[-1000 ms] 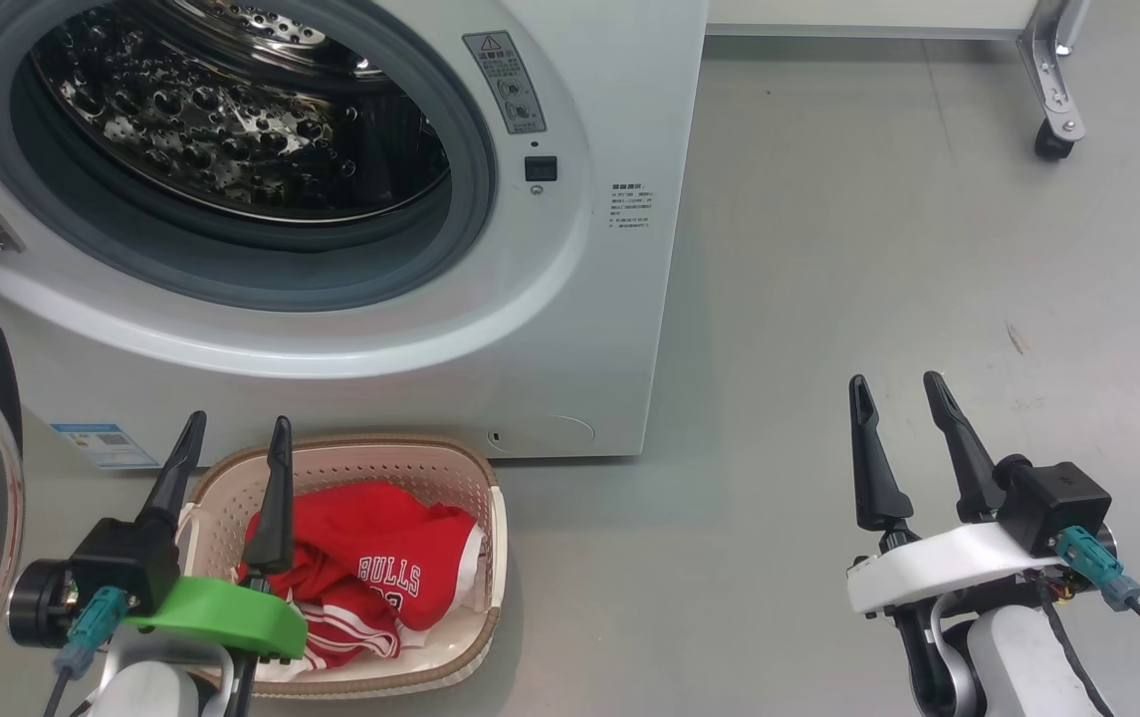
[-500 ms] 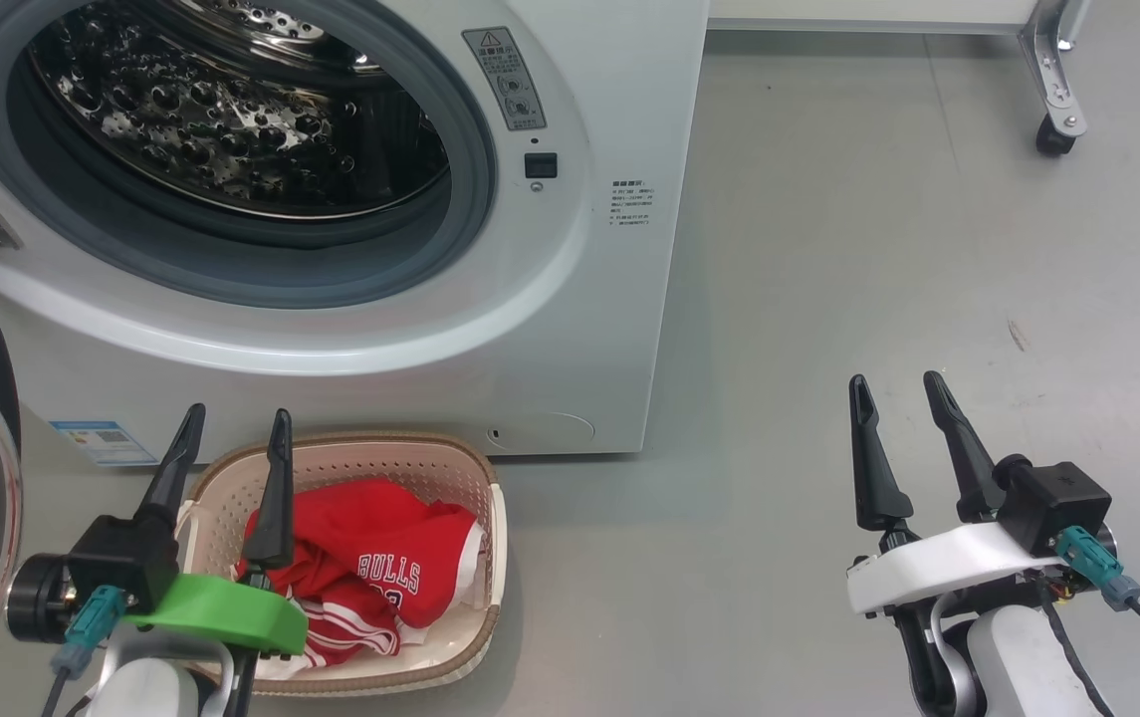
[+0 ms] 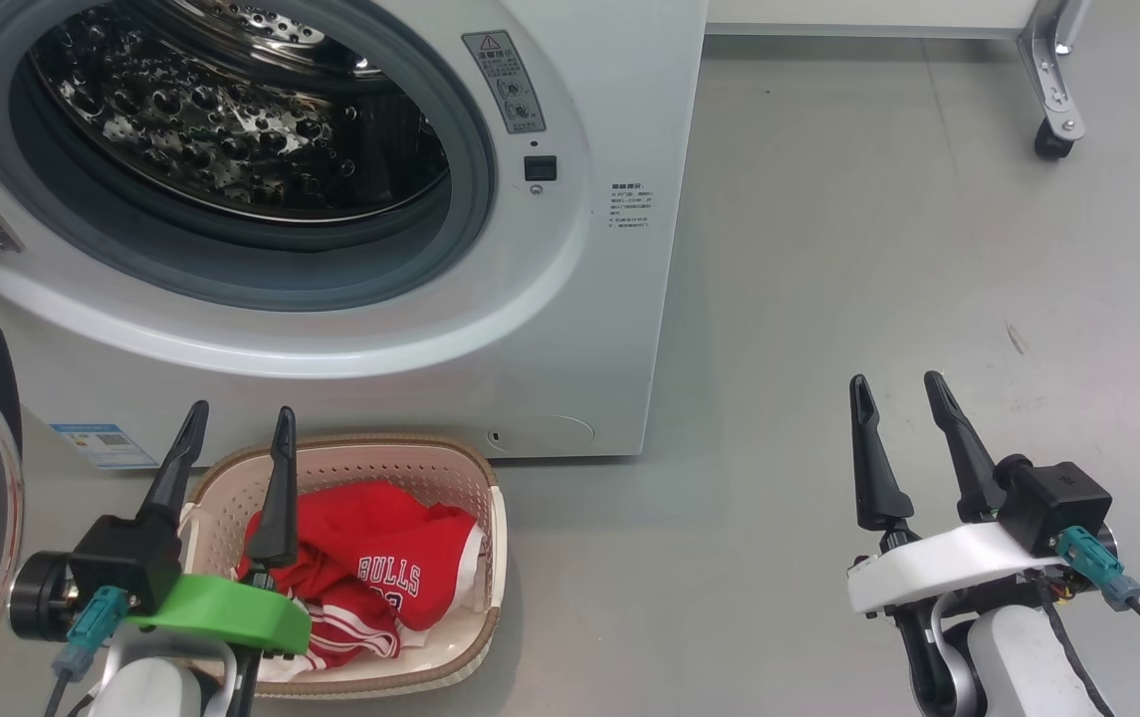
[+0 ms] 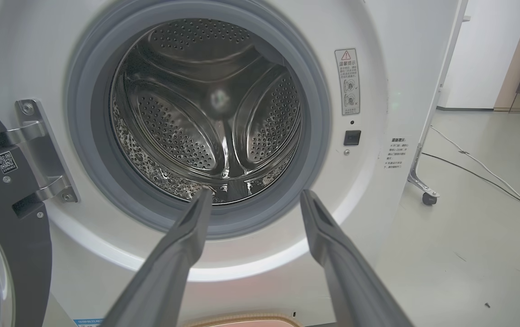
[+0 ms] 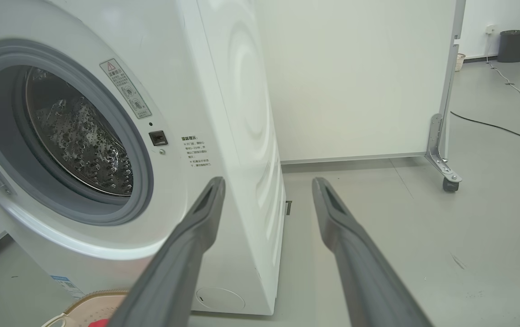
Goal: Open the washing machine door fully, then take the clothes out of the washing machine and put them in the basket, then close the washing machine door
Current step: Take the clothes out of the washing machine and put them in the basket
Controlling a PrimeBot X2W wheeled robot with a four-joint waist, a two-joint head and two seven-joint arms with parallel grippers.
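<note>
Grey floor (image 3: pixel 828 299) w/ cream basket (image 3: pixel 400 473), red BULLS jersey (image 3: pixel 370 558) crumpled inside

Only readable word: "BULLS", white capitals on the red jersey (image 3: pixel 360 528) lying in the basket (image 3: pixel 497 538).

Washing machine (image 3: pixel 570 329) front, right of the drum opening: grey warning label (image 3: pixel 504 82). It has a red triangle with an exclamation mark at the top and pictograms below; the small print is illegible.

Right of that and lower, a printed text block (image 3: pixel 632 206) in Chinese characters, too small to read.

Blue sticker (image 3: pixel 104 445) at the front's lower left carries a QR code, text unreadable.

Second QR sticker (image 4: pixel 4 162) sits on the door (image 4: pixel 14 245), on its dark inner face by the hinge.
</note>
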